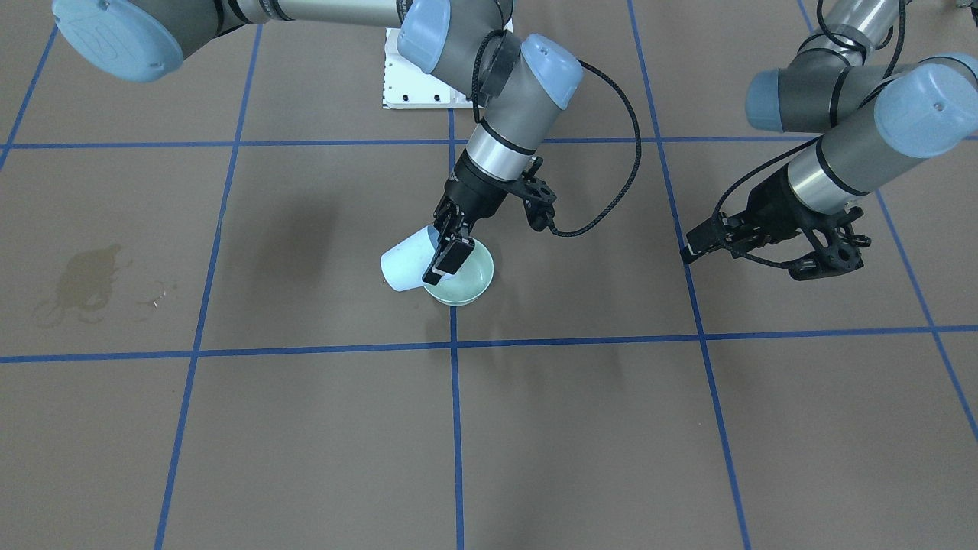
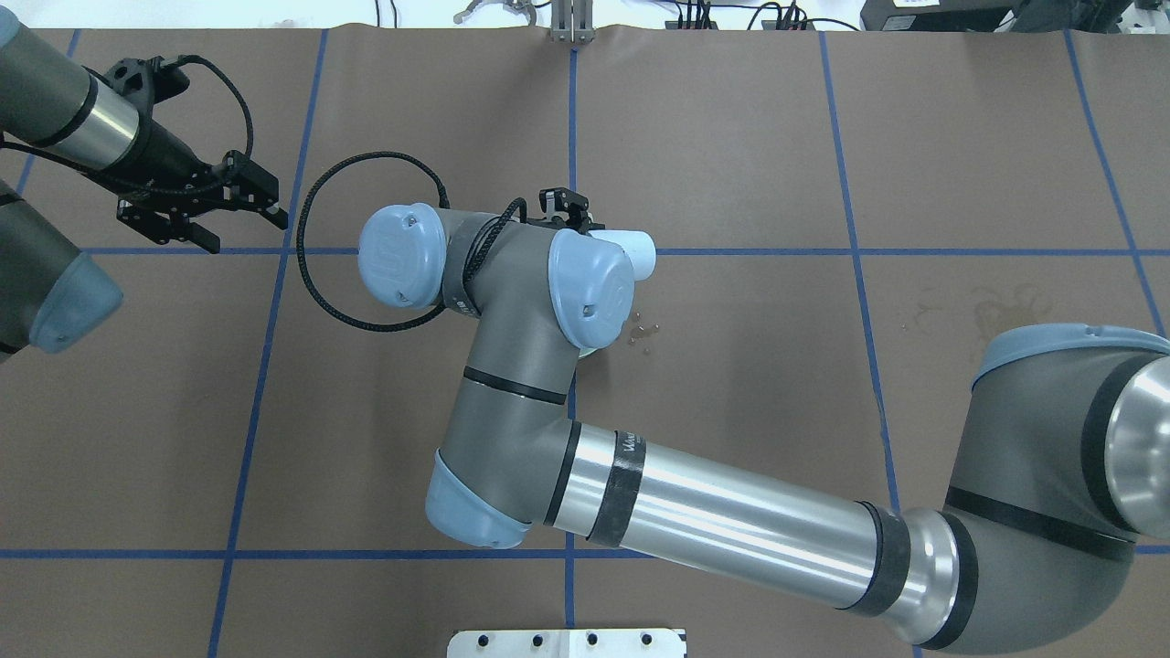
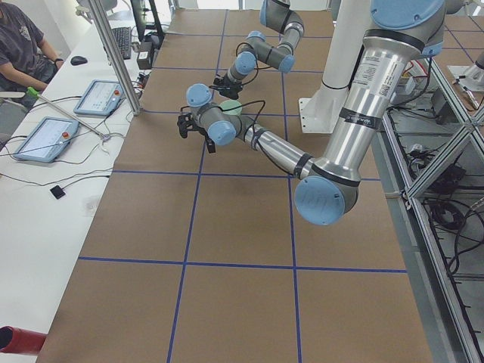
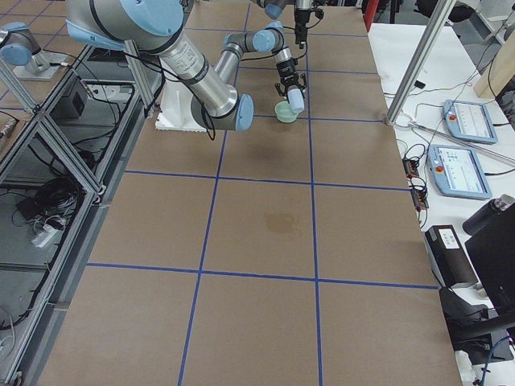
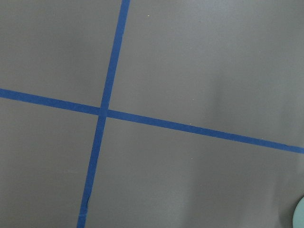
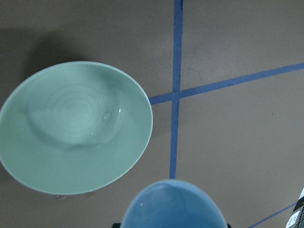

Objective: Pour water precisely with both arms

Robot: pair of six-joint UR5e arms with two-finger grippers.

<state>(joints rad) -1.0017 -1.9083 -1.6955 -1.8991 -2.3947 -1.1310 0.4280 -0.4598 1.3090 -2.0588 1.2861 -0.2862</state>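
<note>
My right gripper (image 1: pixel 451 256) is shut on a light blue cup (image 1: pixel 405 263) and holds it tipped on its side, its mouth over a pale green bowl (image 1: pixel 474 286) at a blue tape crossing. In the right wrist view the cup's rim (image 6: pixel 173 206) is at the bottom and the bowl (image 6: pixel 76 128) holds a little clear water (image 6: pixel 78 114) with faint ripples and glints. My left gripper (image 2: pixel 242 228) is open and empty, well to the side of the bowl above bare table. It also shows in the front-facing view (image 1: pixel 691 248).
A dried wet stain (image 1: pixel 84 286) marks the brown table on my right side. A few droplets (image 2: pixel 644 331) lie near the bowl. The white pedestal (image 1: pixel 412 84) stands behind the bowl. An operator (image 3: pixel 23 45) and tablets (image 3: pixel 98 97) are at a side table.
</note>
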